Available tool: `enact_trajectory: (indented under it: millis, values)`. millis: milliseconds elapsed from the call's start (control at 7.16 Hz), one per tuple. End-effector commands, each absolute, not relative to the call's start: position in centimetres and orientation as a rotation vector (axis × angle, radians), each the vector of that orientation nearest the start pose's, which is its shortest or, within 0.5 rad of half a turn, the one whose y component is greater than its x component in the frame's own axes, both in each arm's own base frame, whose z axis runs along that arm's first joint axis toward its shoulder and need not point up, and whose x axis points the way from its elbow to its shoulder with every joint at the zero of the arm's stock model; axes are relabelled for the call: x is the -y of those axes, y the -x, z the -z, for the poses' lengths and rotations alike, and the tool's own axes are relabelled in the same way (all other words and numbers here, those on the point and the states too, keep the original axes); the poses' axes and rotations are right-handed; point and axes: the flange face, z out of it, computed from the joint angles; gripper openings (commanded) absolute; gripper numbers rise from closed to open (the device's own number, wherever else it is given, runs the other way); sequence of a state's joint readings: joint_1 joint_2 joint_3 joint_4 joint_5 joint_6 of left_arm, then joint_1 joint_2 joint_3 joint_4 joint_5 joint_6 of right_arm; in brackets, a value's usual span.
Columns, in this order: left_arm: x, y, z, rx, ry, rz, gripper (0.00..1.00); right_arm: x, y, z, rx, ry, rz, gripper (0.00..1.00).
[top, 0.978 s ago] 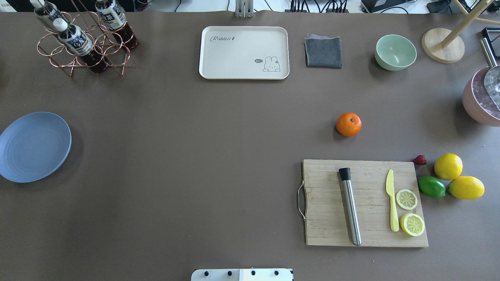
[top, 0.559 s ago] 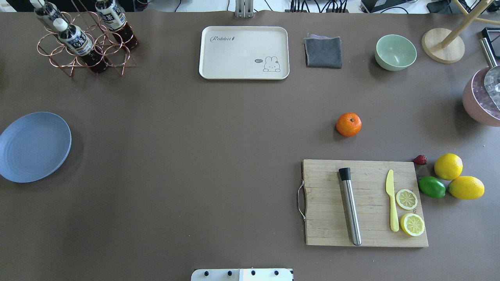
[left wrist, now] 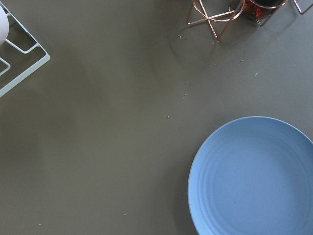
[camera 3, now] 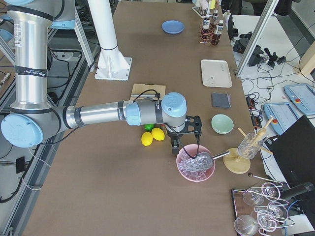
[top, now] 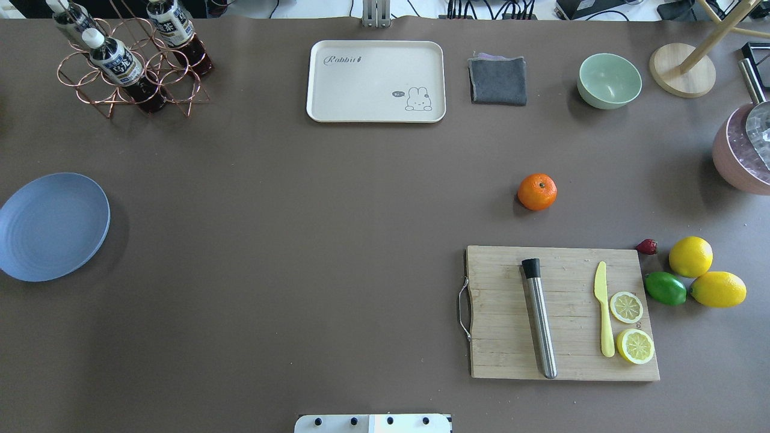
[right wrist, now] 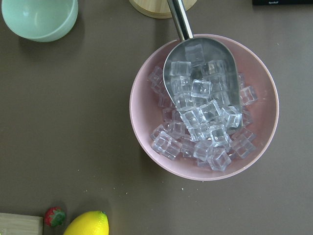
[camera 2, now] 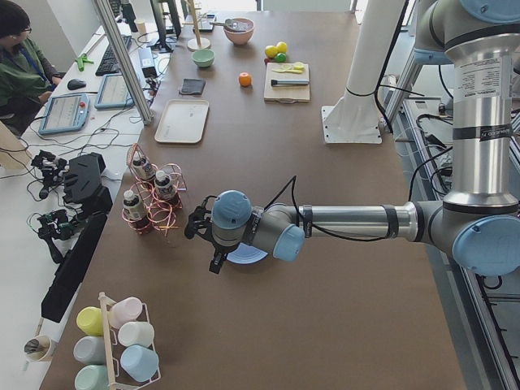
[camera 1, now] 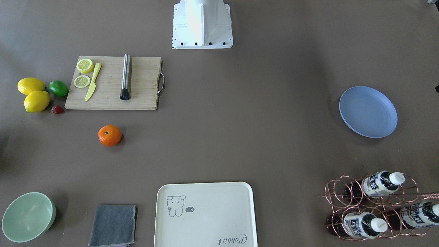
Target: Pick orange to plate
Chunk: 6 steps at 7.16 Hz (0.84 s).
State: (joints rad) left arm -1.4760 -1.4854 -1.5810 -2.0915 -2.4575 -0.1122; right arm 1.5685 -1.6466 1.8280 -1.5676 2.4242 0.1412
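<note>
The orange (top: 537, 192) lies alone on the brown table, just beyond the cutting board (top: 559, 313); it also shows in the front view (camera 1: 109, 135). Far off at the table's left end lies the blue plate (top: 51, 225), with nothing on it (left wrist: 254, 176). My left gripper (camera 2: 199, 236) hangs over the table beside the plate, seen only in the left side view. My right gripper (camera 3: 186, 140) hovers by the pink ice bowl (right wrist: 205, 105), seen only in the right side view. Both are open.
Two lemons (top: 690, 257), a lime (top: 665, 288) and a strawberry (top: 646, 246) lie right of the board. A cream tray (top: 376, 81), grey cloth (top: 498, 80) and green bowl (top: 609, 80) line the far edge. A copper bottle rack (top: 129, 60) stands beyond the plate.
</note>
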Motion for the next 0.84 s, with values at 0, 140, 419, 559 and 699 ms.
enact_trajectory:
  millis: [0,140,419,559,699]
  values:
    - [47.7,-4.4,-65.8,-0.970,-0.313,-0.152,0.98,47.5,-2.3,-54.3,0.885,-0.117,-0.101,1.00]
    - [47.7,-6.2,-67.0,-0.951,-0.330,-0.140,0.98,47.7,-1.5,-54.0,0.889,-0.117,-0.110,1.00]
    - [47.0,-8.9,-69.1,-0.932,-0.325,-0.164,0.98,48.7,-0.7,-52.7,0.894,-0.119,-0.120,1.00]
    - [46.5,-10.4,-69.6,-0.936,-0.307,-0.195,0.98,49.3,0.0,-51.9,0.899,-0.118,-0.123,1.00]
    - [46.1,-12.0,-70.0,-0.940,-0.284,-0.224,0.98,49.9,0.7,-51.0,0.904,-0.114,-0.134,1.00]
